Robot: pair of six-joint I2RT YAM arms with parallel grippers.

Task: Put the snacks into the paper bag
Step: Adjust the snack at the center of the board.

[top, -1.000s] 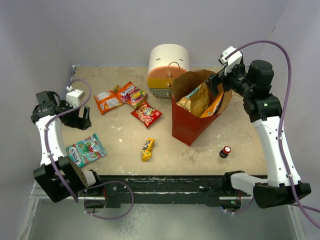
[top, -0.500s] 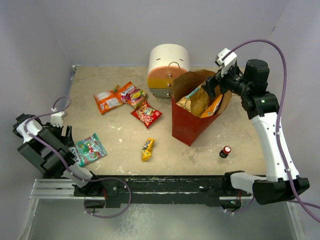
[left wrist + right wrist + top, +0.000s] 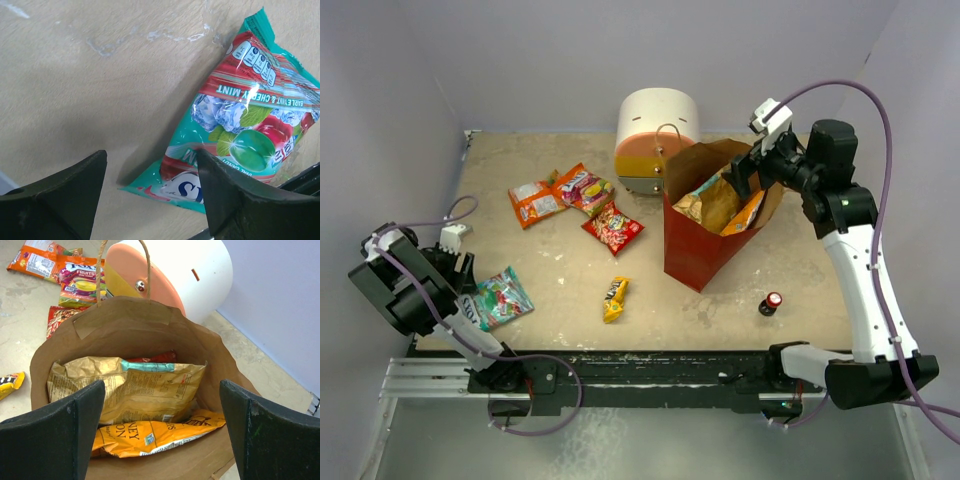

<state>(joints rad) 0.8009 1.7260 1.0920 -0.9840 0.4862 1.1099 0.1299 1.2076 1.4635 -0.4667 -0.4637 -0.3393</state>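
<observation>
Teal candy bag [image 3: 240,125] lies flat near the table's [image 3: 75,75] front-left corner. It looks light, crinkly and slippery, so pinch its near corner. The left gripper [image 3: 150,155] straddles that corner, jaws apart and holding nothing. The right gripper [image 3: 162,385] hangs spread and empty over the paper bag [image 3: 125,320].

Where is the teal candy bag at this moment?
In the top view, the teal candy bag lies flat near the front left corner of the table, beside the left tool; the yellow bar is farther right.
</observation>
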